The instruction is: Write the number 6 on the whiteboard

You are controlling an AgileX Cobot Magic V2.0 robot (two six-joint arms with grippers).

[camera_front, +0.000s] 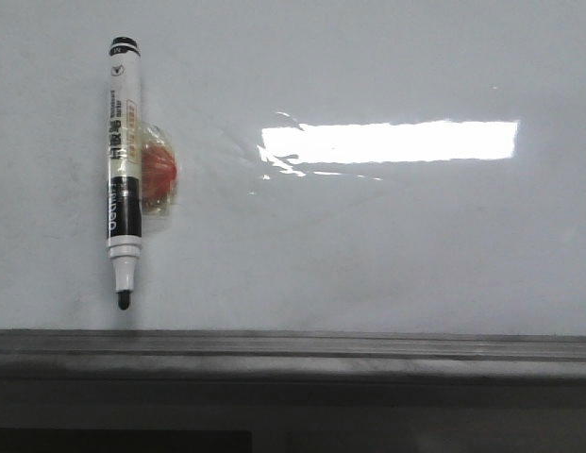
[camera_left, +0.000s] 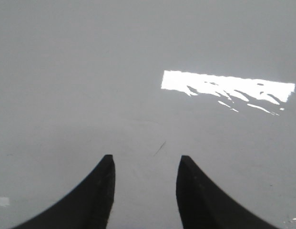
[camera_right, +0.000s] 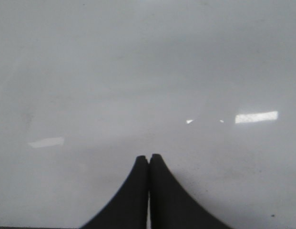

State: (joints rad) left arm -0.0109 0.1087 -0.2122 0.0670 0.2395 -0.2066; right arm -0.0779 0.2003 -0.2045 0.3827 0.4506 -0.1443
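Whiteboard (camera_front: pixel 368 255): large glossy pale board filling the front view, bright rectangular glare (camera_front: pixel 392 142) right of centre, dark grey ledge (camera_front: pixel 293 351) along its lower edge. No number 6 on it; the surface shows only a faint stray tick in the left wrist view.

Marker (camera_front: pixel 124 170): white-and-black barrel, uncapped, black tip pointing down toward the ledge. It stands upright on the left part of the board, fixed against a small red-orange holder (camera_front: pixel 159 175) under clear tape or film. Neither gripper touches it.

Left gripper (camera_left: pixel 145 164): fingers spread, nothing between them, bare board ahead.

Right gripper (camera_right: pixel 148 160): fingers pressed together, holding nothing, bare board ahead.

Step in hand, by judgement: the very start. Writing is not begun and the marker is not yet taken up.

Next move, by judgement: the left gripper, already spread and on the marker's side, should approach the barrel, close on it above the black band, and pull it free of the holder without tilting the tip. Only then can the tip be set on open board, near the middle, for the stem and loop.
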